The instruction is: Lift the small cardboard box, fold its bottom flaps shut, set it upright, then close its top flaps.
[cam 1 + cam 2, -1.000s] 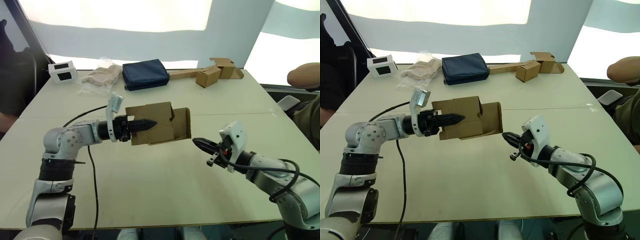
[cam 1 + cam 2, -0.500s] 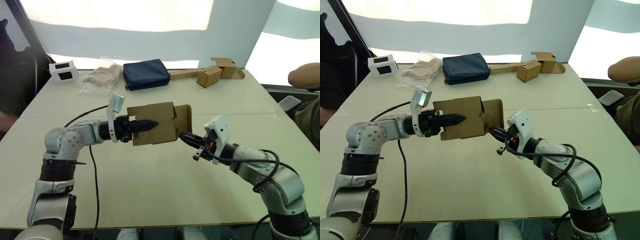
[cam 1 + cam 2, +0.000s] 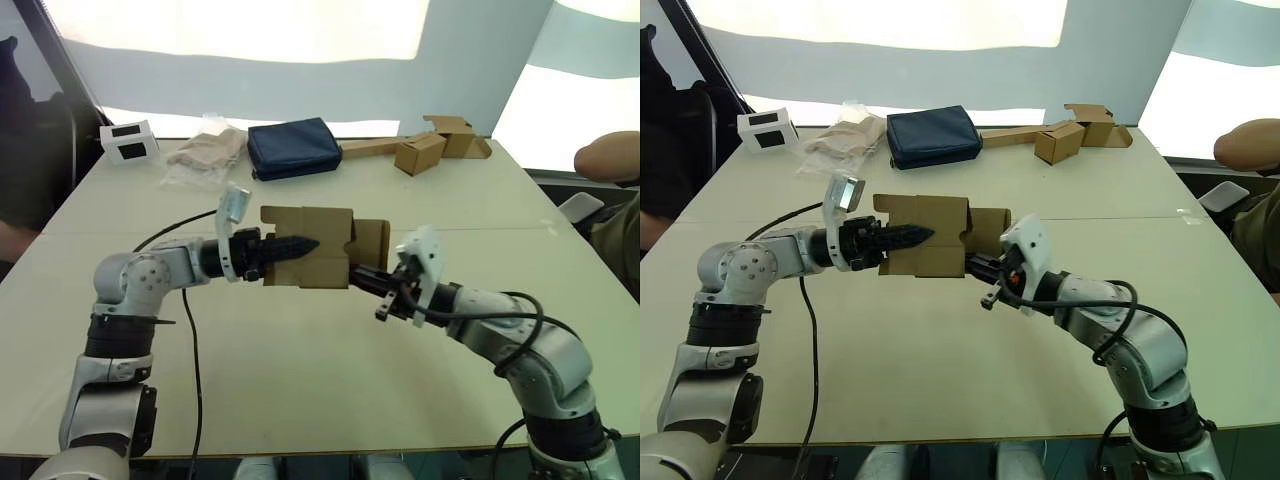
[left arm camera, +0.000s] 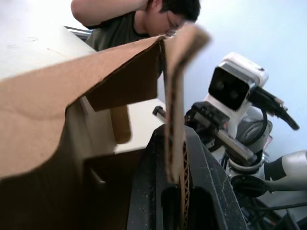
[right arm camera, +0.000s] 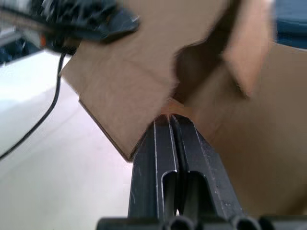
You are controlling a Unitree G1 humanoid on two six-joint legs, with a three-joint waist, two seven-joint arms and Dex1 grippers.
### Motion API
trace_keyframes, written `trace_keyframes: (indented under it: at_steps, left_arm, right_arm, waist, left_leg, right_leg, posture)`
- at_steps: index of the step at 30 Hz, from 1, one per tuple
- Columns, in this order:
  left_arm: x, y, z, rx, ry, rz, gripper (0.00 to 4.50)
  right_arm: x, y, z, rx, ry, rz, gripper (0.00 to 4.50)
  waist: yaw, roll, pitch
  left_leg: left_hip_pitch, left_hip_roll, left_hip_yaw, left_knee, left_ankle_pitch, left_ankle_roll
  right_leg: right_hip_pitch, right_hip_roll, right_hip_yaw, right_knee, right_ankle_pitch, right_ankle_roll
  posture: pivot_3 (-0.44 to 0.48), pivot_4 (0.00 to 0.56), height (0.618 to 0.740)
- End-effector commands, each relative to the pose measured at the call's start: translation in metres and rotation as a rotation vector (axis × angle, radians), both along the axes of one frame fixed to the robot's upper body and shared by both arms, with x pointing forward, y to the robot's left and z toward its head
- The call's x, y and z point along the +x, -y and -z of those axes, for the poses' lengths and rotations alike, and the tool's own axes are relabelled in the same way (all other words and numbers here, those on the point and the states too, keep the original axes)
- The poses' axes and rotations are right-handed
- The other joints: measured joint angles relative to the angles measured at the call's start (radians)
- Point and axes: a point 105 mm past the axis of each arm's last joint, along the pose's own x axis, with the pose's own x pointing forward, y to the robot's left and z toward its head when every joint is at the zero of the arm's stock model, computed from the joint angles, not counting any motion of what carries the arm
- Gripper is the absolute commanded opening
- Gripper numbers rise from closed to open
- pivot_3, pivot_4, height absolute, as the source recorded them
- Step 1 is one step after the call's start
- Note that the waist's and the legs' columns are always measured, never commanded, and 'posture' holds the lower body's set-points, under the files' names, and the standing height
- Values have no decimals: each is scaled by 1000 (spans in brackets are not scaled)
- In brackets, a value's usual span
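Note:
The small cardboard box (image 3: 315,260) hangs on its side above the table (image 3: 300,390), plain brown with flaps at both ends. My left gripper (image 3: 305,245) is shut on the box's wall near its left end; in the left wrist view the fingers (image 4: 175,158) clamp the cardboard edge. The bottom flaps (image 3: 375,240) at the right end are partly swung inward. My right gripper (image 3: 970,264) is shut, its tips pressed against the lower corner of that end. In the right wrist view the closed fingertips (image 5: 168,120) touch the box (image 5: 144,72) where two flaps meet.
At the table's far side lie a navy pouch (image 3: 292,148), a plastic bag (image 3: 205,152), a white device (image 3: 128,142) and small brown boxes joined by a cardboard strip (image 3: 420,150). A black cable (image 3: 190,340) runs under my left arm. A person (image 3: 607,155) is at the right edge.
My right gripper has moved left from open table to the box's right end. The flap there has swung inward and the box sits more level. My left gripper kept its hold.

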Motion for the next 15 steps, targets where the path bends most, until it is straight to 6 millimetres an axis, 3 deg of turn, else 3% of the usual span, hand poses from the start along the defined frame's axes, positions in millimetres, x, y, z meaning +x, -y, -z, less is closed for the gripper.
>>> trace_keyframes:
  at_steps: [1,3,6,15]
  left_arm:
    - [-6,1,-15,-16,70,22,36]
    - [-6,1,-16,-20,71,24,36]
    - [-7,2,-16,-25,73,30,0]
    - [-5,5,-18,-40,76,37,0]
  right_arm:
    - [-5,20,-20,201,-12,31,0]
    - [-2,33,-19,305,-57,70,0]
    - [4,48,-12,438,-124,115,698]
    - [26,43,18,622,-268,123,4214]
  waist:
    - [-1,0,0]
    - [-1,0,0]
    - [-3,0,0]
    - [-5,1,1]
  left_leg:
    - [0,0,0,0,0,0]
    - [0,0,0,0,0,0]
    - [0,0,0,0,0,0]
    - [0,0,0,0,0,0]
  right_leg:
    - [0,0,0,0,0,0]
    - [0,0,0,0,0,0]
    - [0,0,0,0,0,0]
    - [0,1,0,0,0,1]
  posture:
    - [0,150,740]
    - [0,150,740]
    - [0,150,740]
    - [0,150,740]
